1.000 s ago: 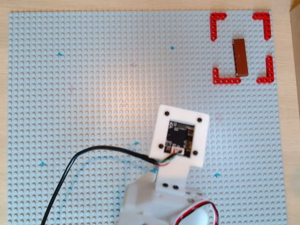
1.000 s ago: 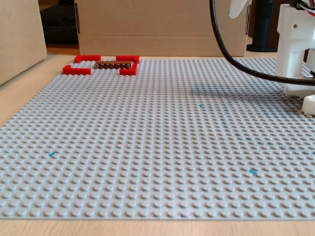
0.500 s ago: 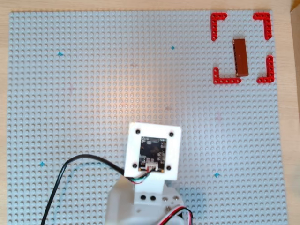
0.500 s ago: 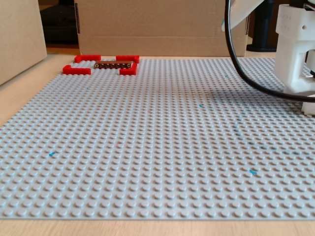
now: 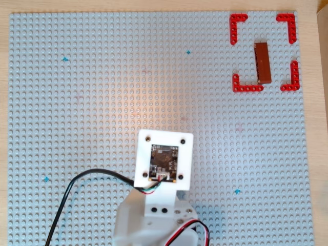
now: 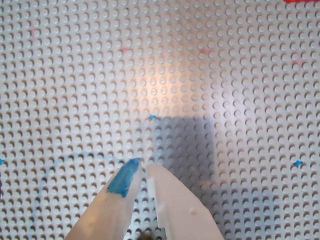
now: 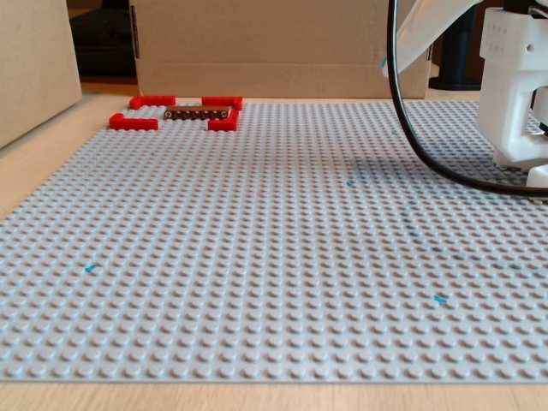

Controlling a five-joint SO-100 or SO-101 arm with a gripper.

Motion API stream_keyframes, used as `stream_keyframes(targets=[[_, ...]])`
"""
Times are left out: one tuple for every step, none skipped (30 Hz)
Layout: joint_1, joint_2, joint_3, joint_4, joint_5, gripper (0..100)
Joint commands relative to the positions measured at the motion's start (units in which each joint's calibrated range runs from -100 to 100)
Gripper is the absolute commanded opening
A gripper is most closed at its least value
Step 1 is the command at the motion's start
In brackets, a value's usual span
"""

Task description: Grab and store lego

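- The brick (image 5: 263, 62) lies flat inside the red corner pieces (image 5: 248, 86), far from the jaws.
- It looks light, stiff and smooth; best pinched across its narrow sides, near mid-length.
- The jaws (image 6: 144, 169) hang nearly closed, holding nothing.

End effector (image 6: 142, 164) empty, fingers nearly together, seemingly hovering; arm raised, folded back.
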Motion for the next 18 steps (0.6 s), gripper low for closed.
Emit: stream_keyframes(targets=[[-0.5, -0.6, 0.4, 0.0, 0.2, 1], [-0.5, -0.6, 0.4, 0.0, 0.2, 1], [-0.5, -0.6, 0.4, 0.0, 0.2, 1], [-0.5, -0.6, 0.4, 0.0, 0.2, 1], [-0.5, -0.6, 0.4, 0.0, 0.2, 1], [-0.4, -0.6, 0.4, 0.0, 0.2, 1], [-0.2, -0.6, 0.4, 0.0, 0.2, 1], [-0.2, -0.6, 0.4, 0.0, 0.2, 1], [-0.2, -0.6, 0.4, 0.0, 0.2, 1], [-0.4, -0.6, 0.4, 0.0, 0.2, 1], [-0.5, -0.6, 0.4, 0.0, 0.2, 1], [-0.4, -0.6, 0.4, 0.0, 0.2, 1], [-0.3, -0.6, 0.4, 0.0, 0.2, 1], [-0.2, -0.6, 0.4, 0.0, 0.2, 1], [-0.2, -0.6, 0.4, 0.0, 0.2, 1], [-0.2, -0.6, 0.4, 0.0, 0.2, 1], [-0.2, -0.6, 0.4, 0.0, 0.2, 1], [-0.2, -0.6, 0.4, 0.0, 0.2, 1]])
